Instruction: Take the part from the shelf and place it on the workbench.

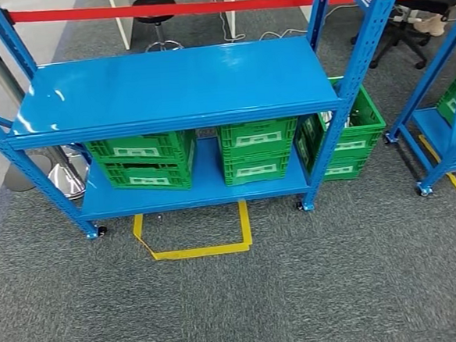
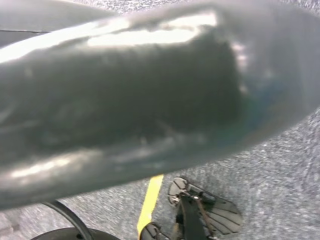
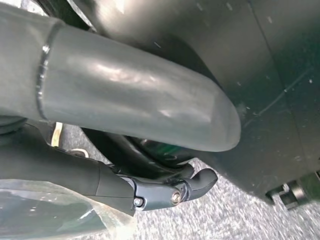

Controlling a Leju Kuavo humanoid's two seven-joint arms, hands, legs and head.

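Observation:
A blue shelf rack [image 1: 172,85] stands ahead of me with a bare top board. On its lower board sit four green crates [image 1: 145,161] [image 1: 256,149] in two stacks. Another green crate [image 1: 347,135] stands at the rack's right end with something pale inside. My right hand [image 3: 151,150] hangs beside my body, its grey thumb [image 3: 132,100] above a dark finger [image 3: 158,192]. Clear plastic film is wrapped on a dark part [image 3: 49,212] of my own body under that finger, and the hand holds nothing. My left hand [image 2: 132,100] is below a blurred grey mass close to the camera, its dark fingers in view.
Yellow tape [image 1: 201,247] marks a box on the grey carpet before the rack. A second blue rack [image 1: 442,136] with a green crate stands at the right. Behind the rack are red barrier tape [image 1: 161,9], a stool [image 1: 155,15], an office chair [image 1: 404,25] and a stanchion base [image 1: 66,178].

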